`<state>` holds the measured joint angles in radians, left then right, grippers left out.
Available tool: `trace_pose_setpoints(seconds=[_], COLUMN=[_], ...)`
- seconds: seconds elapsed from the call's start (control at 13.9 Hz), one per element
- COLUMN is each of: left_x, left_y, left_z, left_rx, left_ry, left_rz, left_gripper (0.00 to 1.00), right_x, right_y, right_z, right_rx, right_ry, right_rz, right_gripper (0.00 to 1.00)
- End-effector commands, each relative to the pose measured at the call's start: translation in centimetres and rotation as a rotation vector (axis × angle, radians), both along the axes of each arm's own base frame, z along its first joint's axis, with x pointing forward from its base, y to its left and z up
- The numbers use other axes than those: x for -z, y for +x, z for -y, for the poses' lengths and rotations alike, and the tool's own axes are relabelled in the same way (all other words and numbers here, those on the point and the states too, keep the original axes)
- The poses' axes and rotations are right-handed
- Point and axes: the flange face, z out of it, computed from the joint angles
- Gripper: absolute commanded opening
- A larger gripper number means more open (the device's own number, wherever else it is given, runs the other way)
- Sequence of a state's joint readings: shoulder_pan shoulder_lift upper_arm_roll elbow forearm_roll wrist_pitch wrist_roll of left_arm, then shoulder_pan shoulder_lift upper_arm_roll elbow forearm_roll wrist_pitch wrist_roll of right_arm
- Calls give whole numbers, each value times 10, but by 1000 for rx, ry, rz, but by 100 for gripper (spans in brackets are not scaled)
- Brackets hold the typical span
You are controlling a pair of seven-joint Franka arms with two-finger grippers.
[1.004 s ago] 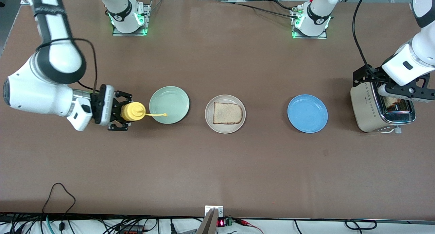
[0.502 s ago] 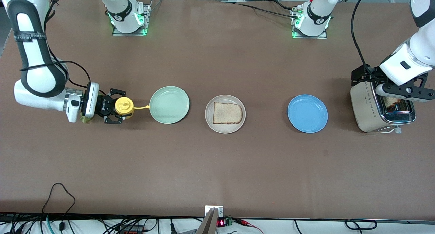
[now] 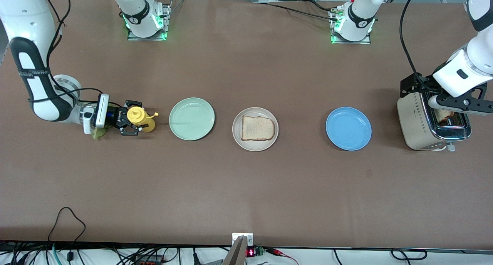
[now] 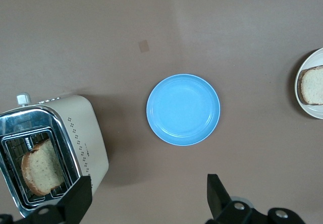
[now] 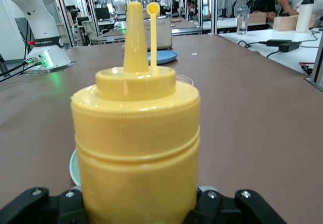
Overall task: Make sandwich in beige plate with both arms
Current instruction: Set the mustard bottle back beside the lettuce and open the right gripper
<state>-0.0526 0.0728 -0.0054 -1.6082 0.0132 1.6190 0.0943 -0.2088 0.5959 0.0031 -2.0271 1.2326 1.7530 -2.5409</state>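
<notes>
One bread slice [image 3: 258,128] lies flat on the beige plate [image 3: 237,140] at mid-table. A second slice [image 4: 40,166] stands in a slot of the toaster [image 3: 414,122] at the left arm's end. My left gripper [image 3: 460,105] hangs open over the toaster, its fingers [image 4: 75,201] wide apart with nothing between them. My right gripper [image 3: 133,120] is shut on an upright yellow squeeze bottle [image 3: 140,118], low beside the mint-green plate [image 3: 192,118], toward the right arm's end. A bit of green lettuce [image 3: 98,133] shows on the table under the right wrist.
A blue plate [image 3: 348,128] sits bare between the beige plate and the toaster. The bottle's cap dangles on its strap beside the nozzle [image 5: 135,37]. Both arm bases stand along the table's edge farthest from the front camera.
The right arm drew the yellow bottle back from over the mint-green plate toward its own end of the table and turned it upright. The left gripper stayed over the toaster.
</notes>
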Motion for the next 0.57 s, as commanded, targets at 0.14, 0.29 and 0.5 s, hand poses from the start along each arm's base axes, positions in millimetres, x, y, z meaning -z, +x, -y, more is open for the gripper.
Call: trace_pose_setpoints(seconds=[0.14, 0.29, 0.5], left_x=[-4, -4, -4], left_y=[-2, -2, -3], left_z=[-1, 1, 3], left_rx=[2, 2, 1], left_ry=[-2, -2, -2], left_rz=[-1, -3, -3], left_gripper=[100, 100, 100], right_x=[21, 21, 20], right_y=[-8, -9, -9], right_z=[11, 12, 11], right_rx=[8, 7, 9], right_ry=[117, 117, 125], right_rz=[39, 40, 22], right_gripper=[30, 39, 100])
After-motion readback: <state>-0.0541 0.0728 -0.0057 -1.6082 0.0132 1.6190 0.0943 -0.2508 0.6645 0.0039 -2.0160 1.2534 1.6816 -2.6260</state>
